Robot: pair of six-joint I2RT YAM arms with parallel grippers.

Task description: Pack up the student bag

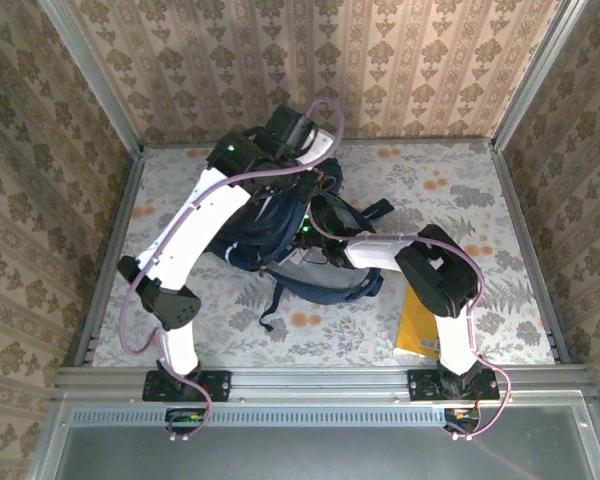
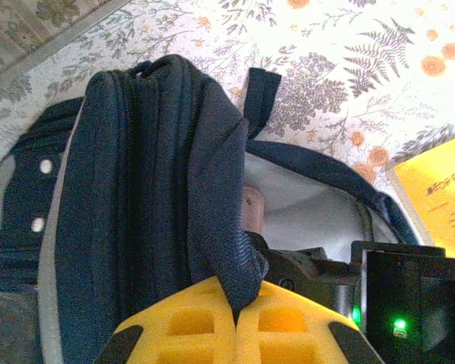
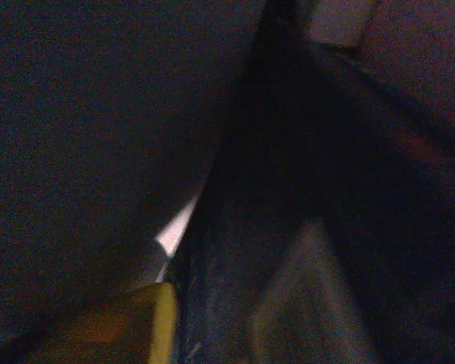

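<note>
**Asker:** Floral cloth covers the table [image 1: 460, 190], and beige patterned wallpaper [image 1: 400, 60] lines the walls around it. What sits in the middle?

**Describer:** The student bag [image 1: 265, 235], a large dark navy backpack, lies at the centre of the table. Its straps trail toward the near edge, and both arms bend in over it.

**Asker:** What is the left gripper doing?

**Describer:** From the left wrist, the left gripper [image 2: 239, 294] has its yellow fingers [image 2: 189, 322] pinched closed on a fold of navy fabric at the edge of the bag's opening. Pale grey lining [image 2: 311, 205] shows inside that opening.

**Asker:** And the right one?

**Describer:** The right gripper [image 3: 163, 307] is down inside the bag. Its wrist view is nearly black, with dark fabric all around and one yellow finger at the bottom edge. The gripper is partly open.

**Asker:** Anything else on the table?

**Describer:** A yellow booklet [image 1: 420, 325] lies flat to the right of the bag, partly under the right arm.
</note>
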